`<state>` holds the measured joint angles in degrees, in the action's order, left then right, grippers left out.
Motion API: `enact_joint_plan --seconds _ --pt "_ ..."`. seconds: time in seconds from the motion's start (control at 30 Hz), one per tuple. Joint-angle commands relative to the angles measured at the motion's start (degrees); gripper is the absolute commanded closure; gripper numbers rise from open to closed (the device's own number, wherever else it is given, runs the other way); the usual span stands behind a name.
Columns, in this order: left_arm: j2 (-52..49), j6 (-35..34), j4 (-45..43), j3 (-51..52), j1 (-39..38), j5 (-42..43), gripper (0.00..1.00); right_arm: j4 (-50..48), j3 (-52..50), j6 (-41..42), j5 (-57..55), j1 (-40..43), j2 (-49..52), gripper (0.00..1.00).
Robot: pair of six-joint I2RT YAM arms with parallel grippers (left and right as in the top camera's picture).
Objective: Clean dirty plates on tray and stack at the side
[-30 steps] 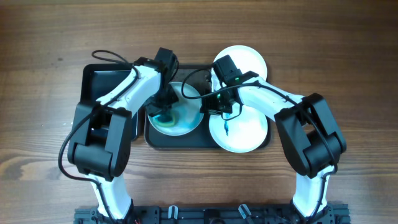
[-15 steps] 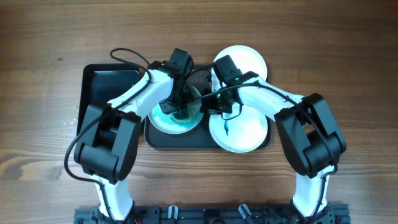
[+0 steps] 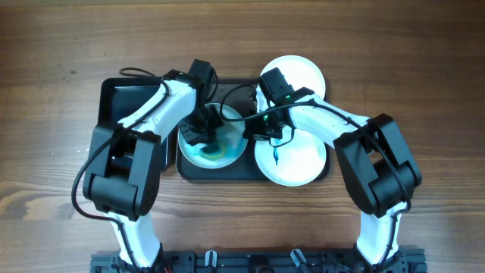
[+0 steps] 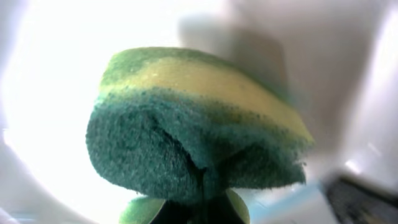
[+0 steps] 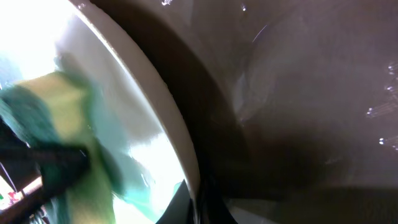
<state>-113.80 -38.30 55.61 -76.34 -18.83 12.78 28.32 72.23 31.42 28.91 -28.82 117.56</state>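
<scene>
Overhead first: picking out the left gripper (image 3: 203, 135) low over the smeared plate (image 3: 223, 152), with the sponge showing as a blur at its near side from up here. Catching the right gripper (image 3: 255, 129) at that plate's right rim, pinched onto it. Placing the smeared plate inside the tray (image 3: 220, 173), left of centre, with bare dark floor showing along the near and far edges. Noting a second plate (image 3: 303, 159) just beside it, reaching out to the tray's right rim, and a third plate (image 3: 303, 72) over the far edge, partly under the right arm. Spotting a smaller black tray (image 3: 121, 98) hard against the left side, half covered by the left arm. Plenty of open wooden table (image 3: 424, 76) beyond both sides. Against half a second ago: finding the left gripper pulled back leftward across the plate, apart from the right gripper; no shift in the right one. Left wrist next: nothing but sponge (image 4: 193, 143) up close, green scrub face folded, yellow layer above, squeezed tight between green pads (image 4: 142, 211) cropped by the bottom edge; white plate behind blown out and blurred. Right wrist last: following the plate's white rim (image 5: 152, 93) diagonally down into dark fingers, mostly cut off; wet tray floor (image 5: 298, 93) to the right; blurred sponge at far left.
</scene>
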Motion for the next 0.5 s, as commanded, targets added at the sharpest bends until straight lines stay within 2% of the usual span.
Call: enact_joint_plan --seconds 0.0,0.03,0.2,0.3,0.47 --pt "-1.4 2.1 -3.3 0.6 -1.2 9.7 0.96 0.3 -1.4 -0.3 -1.0 0.2 2.1 0.96" --pt "-1.4 2.1 -4.7 0.6 -1.1 7.6 0.96 0.3 -1.4 -0.3 -1.0 0.2 2.1 0.96" --pt "-1.4 -0.5 -9.6 0.6 3.3 -13.4 0.96 0.5 -1.4 -0.5 -0.8 0.2 2.1 0.96" --pt "-1.4 -0.5 -6.6 -0.4 6.8 -14.2 0.96 0.5 -1.4 -1.0 -0.9 0.2 2.1 0.96" --pt "-0.8 1.0 5.7 -8.3 8.8 -10.5 0.96 0.5 -1.4 0.4 -2.7 0.2 2.1 0.96"
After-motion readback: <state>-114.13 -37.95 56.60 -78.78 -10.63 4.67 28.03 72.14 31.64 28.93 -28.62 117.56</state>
